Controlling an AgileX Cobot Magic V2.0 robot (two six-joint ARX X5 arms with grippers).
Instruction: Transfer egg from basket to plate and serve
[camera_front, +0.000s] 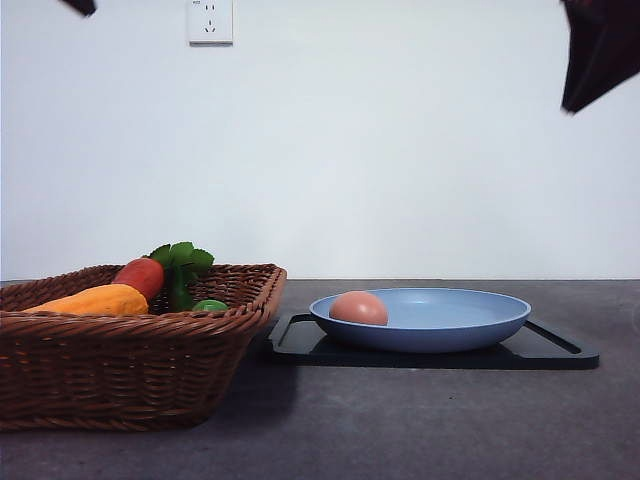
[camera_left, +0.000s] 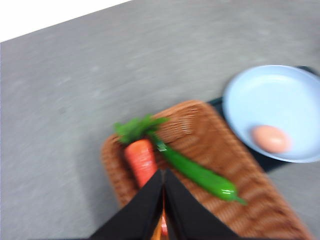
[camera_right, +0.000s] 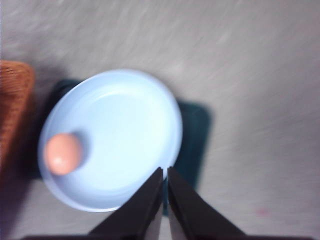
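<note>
Basket (camera_front: 130, 365) nearest, at table's left, front wall facing camera; carrot (camera_front: 142, 275), yellow vegetable (camera_front: 95, 300), green pepper (camera_left: 200, 172) inside. Basket's right corner just beside tray (camera_front: 300, 345). Plate (camera_front: 470, 325) sits on tray. Egg (camera_front: 358, 308) in plate, against its left rim, basket side. Bare table (camera_front: 420, 430) in front and right of tray. Left gripper (camera_left: 163, 192) above basket, fingers together. Right gripper (camera_right: 165, 192) above plate's edge, fingers look together, though view blurred.

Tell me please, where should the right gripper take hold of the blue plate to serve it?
Probably the rim of the plate on the right, away from the egg, coming from above. The egg rests near the basket side, and the raised rim offers a thin edge to pinch above the black tray.
</note>
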